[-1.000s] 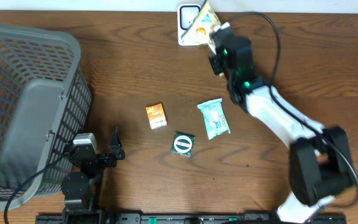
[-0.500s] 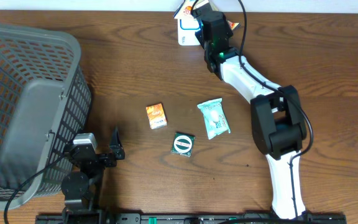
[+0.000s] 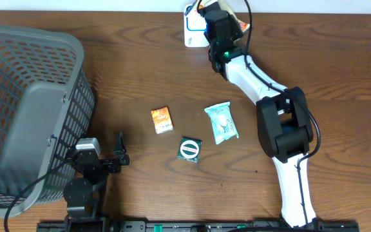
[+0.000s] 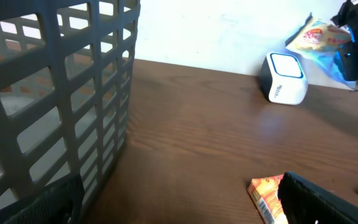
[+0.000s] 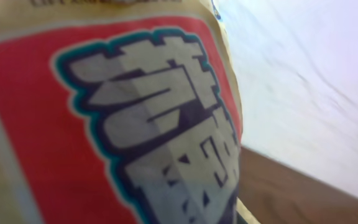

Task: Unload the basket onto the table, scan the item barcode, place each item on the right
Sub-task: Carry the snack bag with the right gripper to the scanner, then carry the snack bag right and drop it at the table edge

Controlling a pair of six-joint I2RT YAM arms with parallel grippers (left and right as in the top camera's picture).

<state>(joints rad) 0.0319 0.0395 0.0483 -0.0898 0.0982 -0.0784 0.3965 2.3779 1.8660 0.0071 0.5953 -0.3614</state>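
Right gripper (image 3: pixel 206 11) holding a snack packet (image 5: pixel 104 112) at the barcode scanner (image 3: pixel 192 33).
Its jaws are clamped tight on the packet, raised just beside the white scanner. The left gripper (image 3: pixel 116 154) gapes wide and empty, next to the grey basket (image 3: pixel 18 84).

Grey basket (image 4: pixel 129 74) fills left; scanner (image 4: pixel 284 79) stands on far bench (image 4: pixel 191 137); snack bag (image 4: pixel 321 38) above-right of it; orange packet (image 4: pixel 265 194) low right.

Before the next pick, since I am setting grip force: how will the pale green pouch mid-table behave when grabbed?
The pale green pouch looks like thin sealed film, so it probably flexes and crumples. Lying flat, it should slide, not roll, if pushed. It seems light for its size.
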